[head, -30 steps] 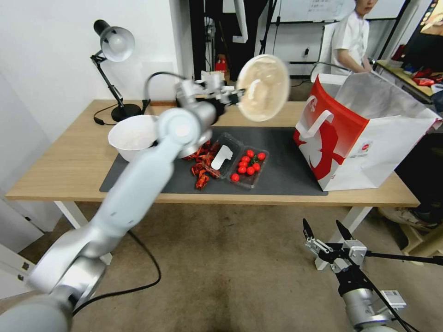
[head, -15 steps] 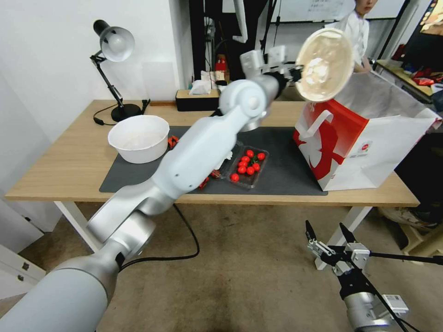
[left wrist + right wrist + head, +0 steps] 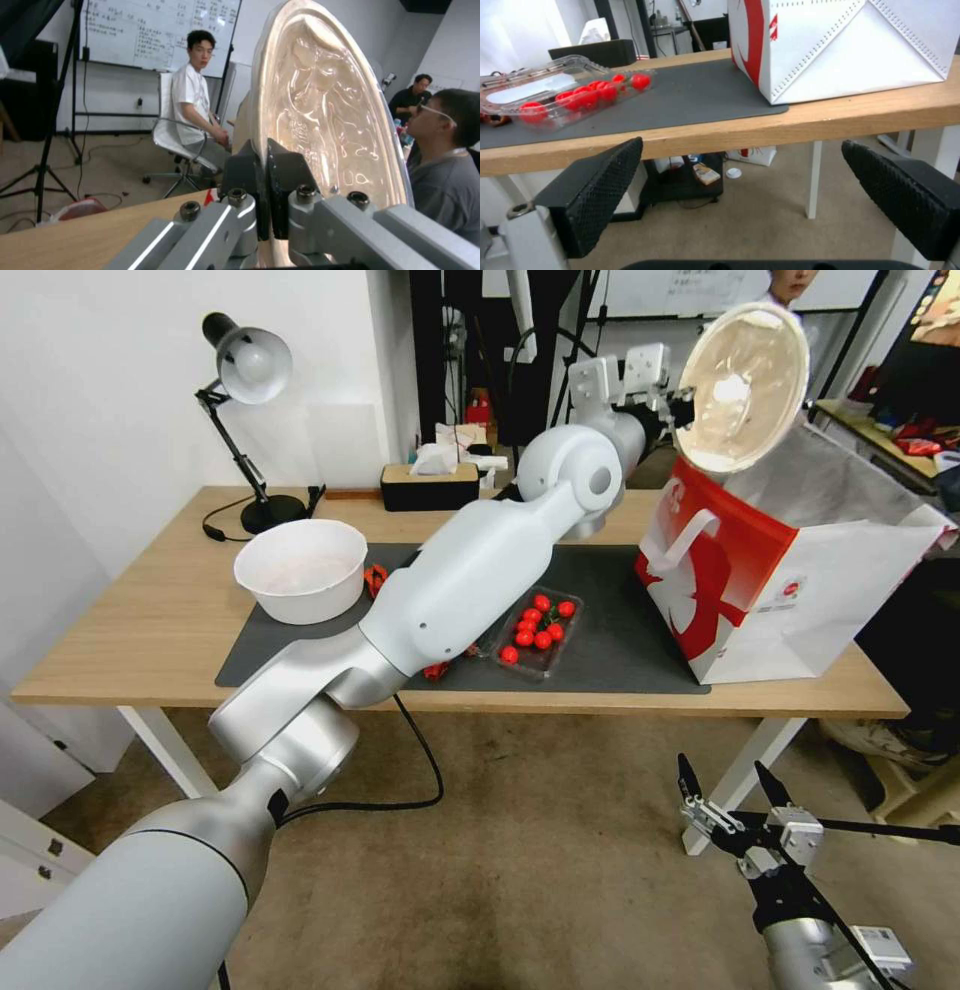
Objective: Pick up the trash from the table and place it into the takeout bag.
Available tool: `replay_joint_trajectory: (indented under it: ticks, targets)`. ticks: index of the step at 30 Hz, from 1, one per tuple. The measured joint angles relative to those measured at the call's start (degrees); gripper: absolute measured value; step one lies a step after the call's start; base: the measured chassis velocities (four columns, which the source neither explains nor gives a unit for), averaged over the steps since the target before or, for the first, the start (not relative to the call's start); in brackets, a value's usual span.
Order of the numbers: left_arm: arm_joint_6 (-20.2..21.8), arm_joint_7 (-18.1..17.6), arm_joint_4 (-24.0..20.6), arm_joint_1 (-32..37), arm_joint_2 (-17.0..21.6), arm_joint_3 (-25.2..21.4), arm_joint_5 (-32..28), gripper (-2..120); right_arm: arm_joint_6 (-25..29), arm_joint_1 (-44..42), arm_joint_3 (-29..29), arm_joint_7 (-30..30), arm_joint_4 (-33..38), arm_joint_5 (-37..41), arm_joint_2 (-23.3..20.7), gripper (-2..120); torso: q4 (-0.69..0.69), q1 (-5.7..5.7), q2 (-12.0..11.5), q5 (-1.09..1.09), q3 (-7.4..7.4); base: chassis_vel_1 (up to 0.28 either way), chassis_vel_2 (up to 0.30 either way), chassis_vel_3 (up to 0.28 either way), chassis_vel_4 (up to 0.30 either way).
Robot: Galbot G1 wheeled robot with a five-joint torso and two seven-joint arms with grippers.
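Observation:
My left gripper (image 3: 682, 408) is shut on the rim of the round tan bowl (image 3: 742, 388), holding it on edge in the air just above the near-left rim of the takeout bag (image 3: 790, 560). In the left wrist view the two black fingers (image 3: 260, 180) pinch the bowl (image 3: 325, 112) at its edge. The red-and-white bag stands open at the table's right end, silver lining showing. My right gripper (image 3: 728, 790) hangs open, low in front of the table and below its edge; its pads (image 3: 595, 187) are wide apart.
A big white bowl (image 3: 300, 568) sits on the dark mat (image 3: 620, 650) at the left. A clear tray of cherry tomatoes (image 3: 538, 630) lies mid-mat, red scraps beside it. A desk lamp (image 3: 245, 380) and a tissue box (image 3: 430, 482) stand at the back.
My left arm has swung the tan bowl rightward and upward, from above the mat's middle to over the bag's rim. The right gripper stays low in front of the table.

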Motion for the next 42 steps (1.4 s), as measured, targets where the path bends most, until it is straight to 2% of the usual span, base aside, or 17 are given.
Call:
replay_joint_trajectory:
  ticks: [6, 12, 16, 18, 23, 24, 26, 28, 29, 31, 32, 35, 36, 37, 39, 40, 42]
  targets:
    - [-2.9, 2.9, 0.5, -0.6, 0.1, 3.1, 1.2, 0, 0.0, 0.2, 0.1, 0.0, 0.0, 0.0, -0.1, 100, -0.01, 0.00, 0.0, 0.00, 0.00, 0.000, 0.000, 0.000, 0.000]
    - [-4.3, 4.0, 1.6, -0.7, 0.1, 5.8, 2.3, 0, 0.0, 0.4, 0.1, 0.0, -0.5, 0.0, 0.0, 100, -0.01, 0.00, 0.0, 0.00, 0.01, 0.000, 0.000, 0.000, 0.000]
    - [-4.7, 5.1, 1.6, 0.1, 0.1, 7.5, 5.3, 0, 0.0, 0.6, 0.1, 0.1, -0.8, 0.0, 0.1, 100, -0.01, 0.00, 0.0, 0.00, 0.01, 0.000, 0.000, 0.000, 0.000]
    - [-4.9, 6.2, 1.6, 1.0, 0.2, 8.5, 10.0, 0, 0.0, 0.6, 0.2, 0.1, -0.9, 0.1, 0.2, 100, -0.01, -0.01, 0.0, 0.00, 0.00, 0.000, 0.000, 0.000, 0.000]
    - [-5.1, 7.1, 1.5, 1.4, 0.2, 9.0, 12.9, 2, 0.0, 0.4, 0.6, 0.1, -0.9, 0.1, 0.3, 100, -0.01, 0.00, 0.0, 0.00, 0.00, 0.000, 0.000, 0.000, 0.000]
    - [-5.1, 7.2, 1.1, 1.4, 0.2, 9.2, 13.4, 9, 0.0, 0.3, 0.6, 0.1, -0.9, 0.2, 0.3, 100, -0.01, 0.00, 0.0, 0.01, 0.00, 0.000, 0.000, 0.000, 0.000]
    - [-5.2, 7.3, 1.0, 1.4, 0.2, 9.3, 13.4, 10, 0.0, 0.3, 0.6, 0.1, -0.9, 0.2, 0.3, 100, -0.01, 0.00, 0.0, 0.00, 0.00, 0.000, 0.000, 0.000, 0.000]
    - [-5.2, 7.4, 0.4, 1.6, 0.2, 9.4, 13.7, 23, 0.0, 0.2, 0.9, 0.1, -1.0, 0.2, 0.3, 100, -0.02, 0.00, 0.0, 0.00, 0.00, 0.000, 0.000, 0.000, 0.000]
    - [-5.2, 7.4, 0.4, 1.6, 0.2, 9.4, 13.7, 23, 0.0, 0.2, 0.9, 0.1, -1.0, 0.2, 0.3, 100, -0.02, 0.00, 0.0, 0.00, 0.00, 0.000, 0.000, 0.000, 0.000]
    - [-5.1, 7.3, 0.1, 1.8, 0.3, 9.4, 13.7, 34, 0.0, 0.4, 0.9, 0.1, -1.0, 0.2, 0.3, 100, -0.01, -0.01, 0.0, 0.00, 0.00, 0.000, 0.000, 0.000, 0.000]
    - [-5.1, 7.3, 0.1, 1.8, 0.3, 9.4, 13.7, 34, 0.0, 0.4, 0.9, 0.1, -1.0, 0.2, 0.3, 100, -0.01, -0.01, 0.0, 0.00, 0.00, 0.000, 0.000, 0.000, 0.000]
    - [-4.8, 6.4, -0.5, 2.6, 0.5, 9.3, 13.5, 48, 0.0, 0.6, 0.7, 0.1, -1.0, 0.2, 0.3, 100, -0.02, 0.00, 0.0, 0.00, 0.01, 0.000, 0.000, 0.000, 0.000]
    - [-4.5, 5.9, -2.6, 3.9, 2.2, 9.1, 13.3, 62, 0.0, 0.6, 0.5, 0.1, -1.0, 0.2, 0.3, 100, -0.02, 0.00, 0.0, 0.00, 0.01, 0.000, 0.000, 0.000, 0.000]
    - [-4.5, 5.9, -2.6, 3.9, 2.2, 9.1, 13.3, 62, 0.0, 0.6, 0.5, 0.1, -1.0, 0.2, 0.3, 100, -0.02, 0.00, 0.0, 0.00, 0.01, 0.000, 0.000, 0.000, 0.000]
    - [-4.3, 5.2, -7.1, 6.0, 5.6, 8.8, 12.8, 75, 0.0, 0.4, 0.6, 0.1, -0.6, 0.2, 0.0, 100, -0.02, 0.00, 0.0, 0.00, 0.00, 0.000, 0.000, 0.000, 0.000]
    - [-4.3, 5.2, -7.1, 6.0, 5.6, 8.8, 12.8, 75, 0.0, 0.4, 0.6, 0.1, -0.6, 0.2, 0.0, 100, -0.02, 0.00, 0.0, 0.00, 0.00, 0.000, 0.000, 0.000, 0.000]
    - [-3.9, 4.9, -10.3, 8.1, 8.3, 8.0, 12.5, 85, 0.0, 0.4, 0.7, 0.1, -0.5, 0.3, -0.1, 100, -0.01, 0.00, 0.0, -0.01, 0.00, 0.000, 0.000, 0.000, 0.000]
